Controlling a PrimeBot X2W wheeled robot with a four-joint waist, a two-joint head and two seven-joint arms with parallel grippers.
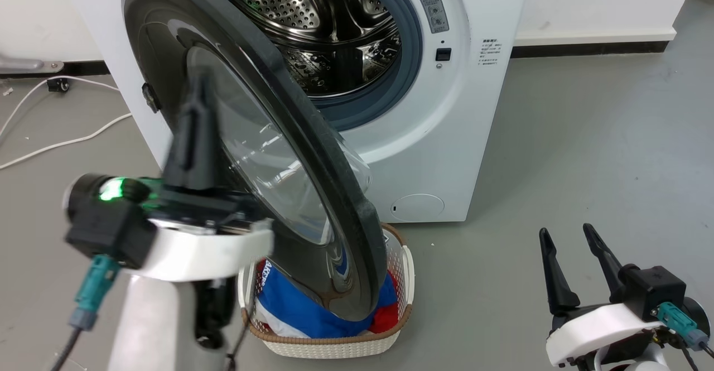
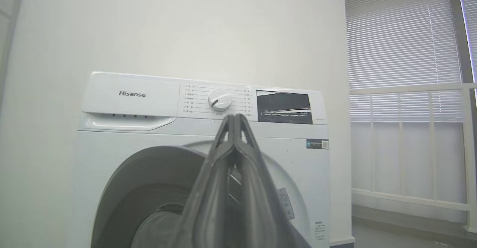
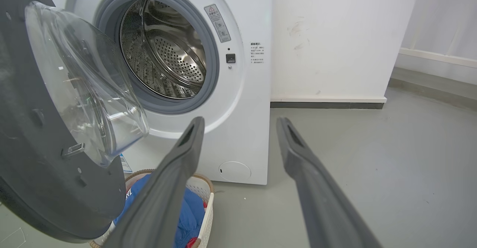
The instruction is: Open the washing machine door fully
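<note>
Left end effector (image 2: 234, 119) pinched; door (image 1: 162, 42) half-open, glass rightward.

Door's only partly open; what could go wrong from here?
The left pincer is shut, gripping nothing, on the outer side of the washing machine door; pushing forward may swing it closed. The door's lower rim hangs over the laundry basket and might snag it.

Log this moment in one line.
door partly open | left gripper shut, before its outer face | right gripper open, clear
</note>
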